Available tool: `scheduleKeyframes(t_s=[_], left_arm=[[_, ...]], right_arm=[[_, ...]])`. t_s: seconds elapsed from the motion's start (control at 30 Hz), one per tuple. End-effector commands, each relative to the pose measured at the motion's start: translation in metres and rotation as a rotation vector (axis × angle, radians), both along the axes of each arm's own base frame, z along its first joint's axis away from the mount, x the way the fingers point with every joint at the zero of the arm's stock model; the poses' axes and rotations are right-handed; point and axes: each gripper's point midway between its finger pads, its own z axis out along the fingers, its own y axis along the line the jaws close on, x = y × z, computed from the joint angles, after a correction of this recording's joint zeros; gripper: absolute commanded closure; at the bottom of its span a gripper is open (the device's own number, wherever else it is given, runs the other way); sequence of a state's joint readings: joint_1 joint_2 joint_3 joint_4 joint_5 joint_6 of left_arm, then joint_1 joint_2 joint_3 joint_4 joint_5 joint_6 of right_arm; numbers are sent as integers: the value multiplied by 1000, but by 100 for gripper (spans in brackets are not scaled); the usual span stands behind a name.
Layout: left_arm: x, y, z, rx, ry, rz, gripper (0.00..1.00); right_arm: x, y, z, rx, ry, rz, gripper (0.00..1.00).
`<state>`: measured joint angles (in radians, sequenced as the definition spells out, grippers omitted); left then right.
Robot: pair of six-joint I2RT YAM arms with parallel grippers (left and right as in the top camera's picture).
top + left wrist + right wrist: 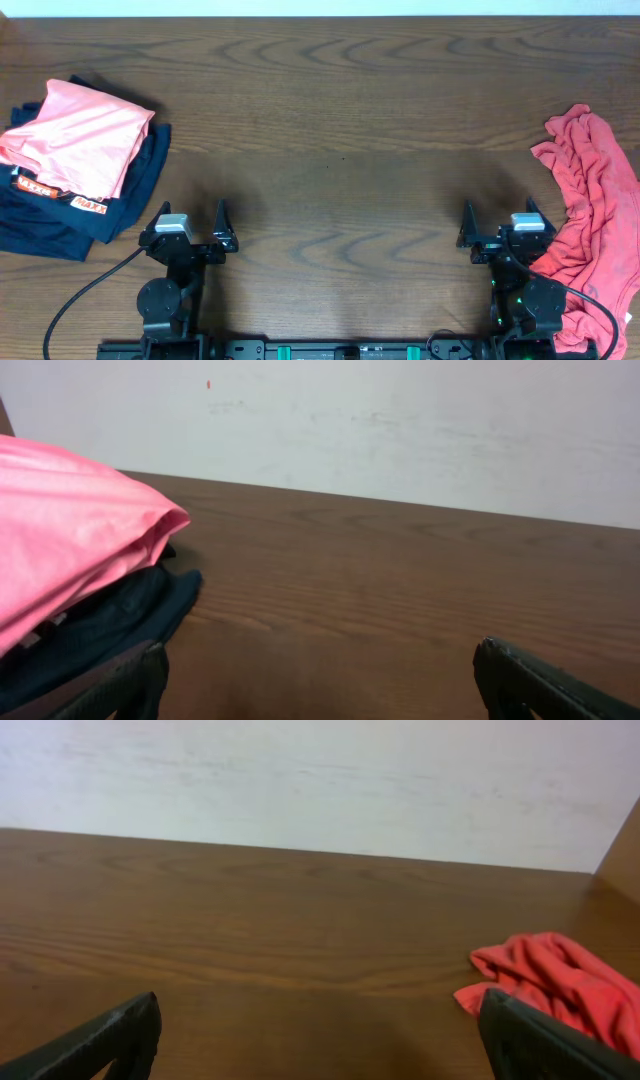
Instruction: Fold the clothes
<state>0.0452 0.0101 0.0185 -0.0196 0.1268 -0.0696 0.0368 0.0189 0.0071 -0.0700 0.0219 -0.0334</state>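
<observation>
The coral-red t-shirt [594, 225] lies crumpled in a long heap at the table's right edge; its lettering is hidden. A fold of it shows at the right of the right wrist view [560, 982]. My right gripper [498, 222] is open and empty at the front right, its right finger next to the shirt. My left gripper [190, 222] is open and empty at the front left. Both sets of fingers show wide apart in the wrist views, the left [320, 680] and the right [320, 1035].
A paler salmon-pink folded garment [78, 132] lies on navy garments [95, 205] with orange-white print at the left edge; both show in the left wrist view [70, 540]. The wooden table [340, 150] stretches between the two piles.
</observation>
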Motion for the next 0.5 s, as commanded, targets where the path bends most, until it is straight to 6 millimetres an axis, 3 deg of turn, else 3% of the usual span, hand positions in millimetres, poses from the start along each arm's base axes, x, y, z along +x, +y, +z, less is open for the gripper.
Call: scheduleKeyframes(t_s=[0.0, 0.17, 0.47], left_arm=[[-1, -1, -14, 13, 44, -8, 2], [-1, -2, -15, 12, 44, -13, 2], [-2, -11, -14, -131, 75, -47, 2]], right_arm=[[0, 0, -4, 105, 19, -2, 1], [0, 4, -6, 264, 32, 2, 1], [-10, -1, -9, 181, 212, -34, 1]])
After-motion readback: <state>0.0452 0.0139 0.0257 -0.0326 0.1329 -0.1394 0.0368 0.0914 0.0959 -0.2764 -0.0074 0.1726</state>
